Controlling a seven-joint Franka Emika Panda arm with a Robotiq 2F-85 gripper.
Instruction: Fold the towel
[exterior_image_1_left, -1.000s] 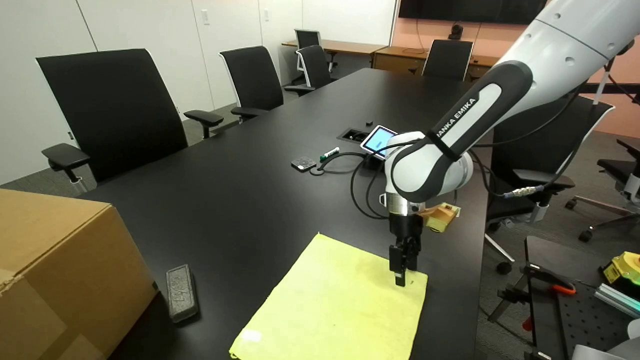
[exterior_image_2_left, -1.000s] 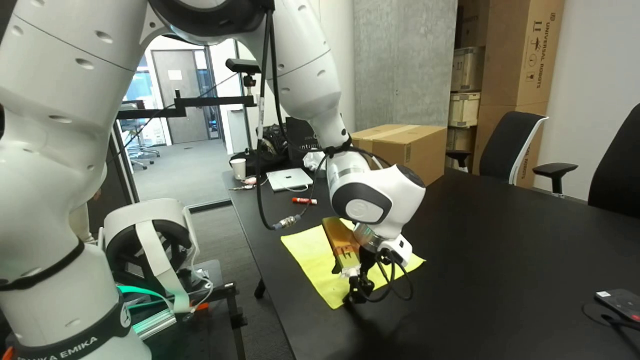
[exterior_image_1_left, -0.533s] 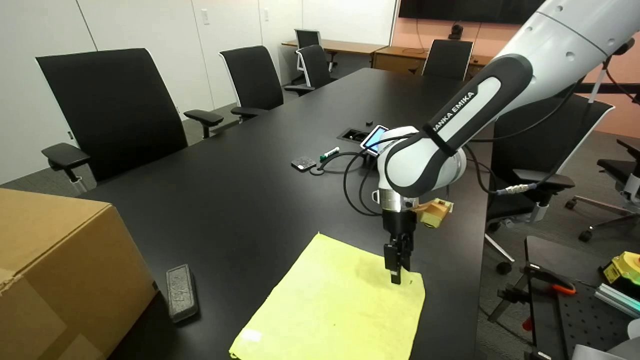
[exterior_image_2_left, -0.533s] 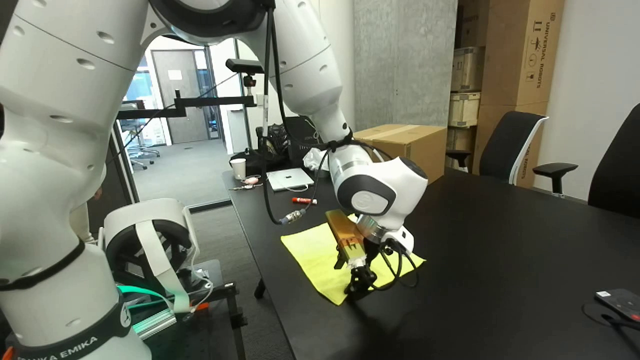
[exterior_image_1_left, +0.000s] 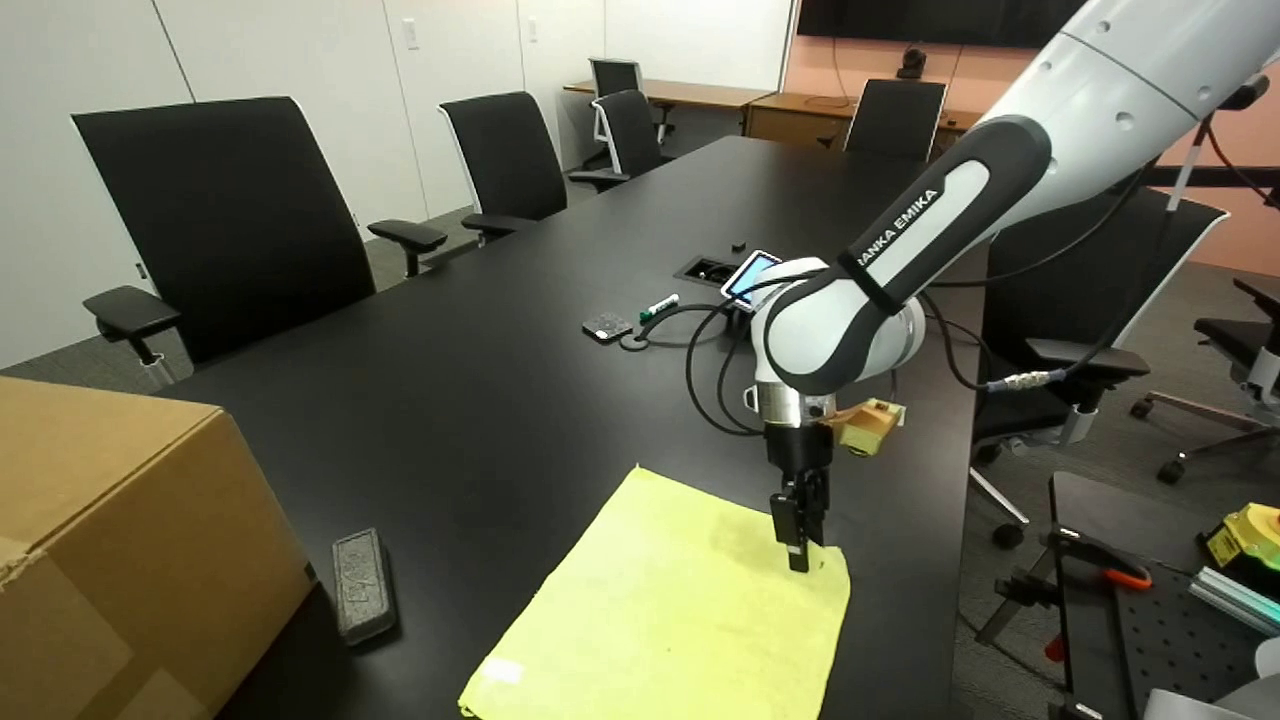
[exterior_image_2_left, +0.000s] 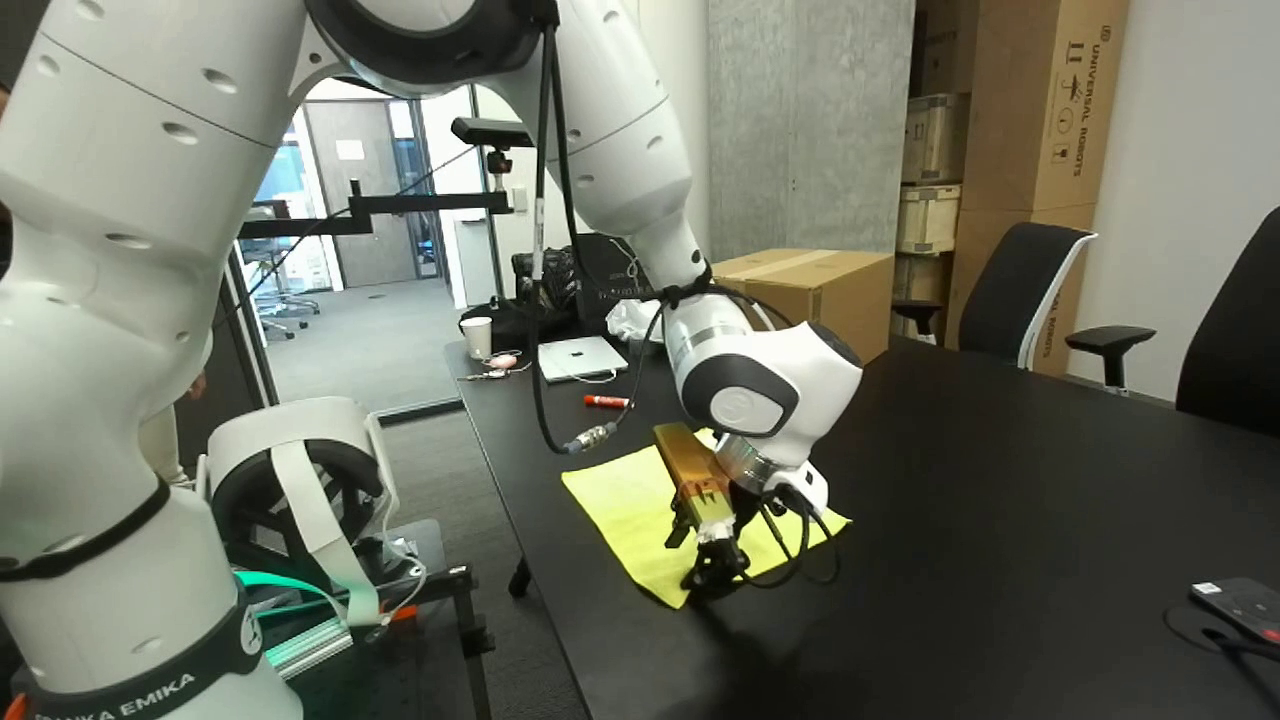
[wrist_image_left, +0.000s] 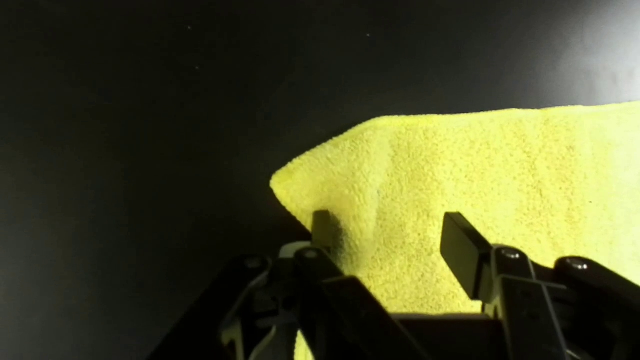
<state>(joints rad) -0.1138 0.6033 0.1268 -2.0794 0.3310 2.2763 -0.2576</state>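
The yellow towel (exterior_image_1_left: 660, 620) lies spread out on the black table (exterior_image_1_left: 480, 440), its near side cut off at the bottom of an exterior view. Near one of its corners the gripper (wrist_image_left: 387, 245) points down, its fingers (wrist_image_left: 464, 252) parted with a strip of towel showing between them; whether the tips touch the cloth, one cannot tell. A dark grey block (exterior_image_1_left: 363, 587) sits on the table between the towel and a cardboard box (exterior_image_1_left: 170, 540), and a red marker (exterior_image_2_left: 606, 401) lies beyond the towel in an exterior view
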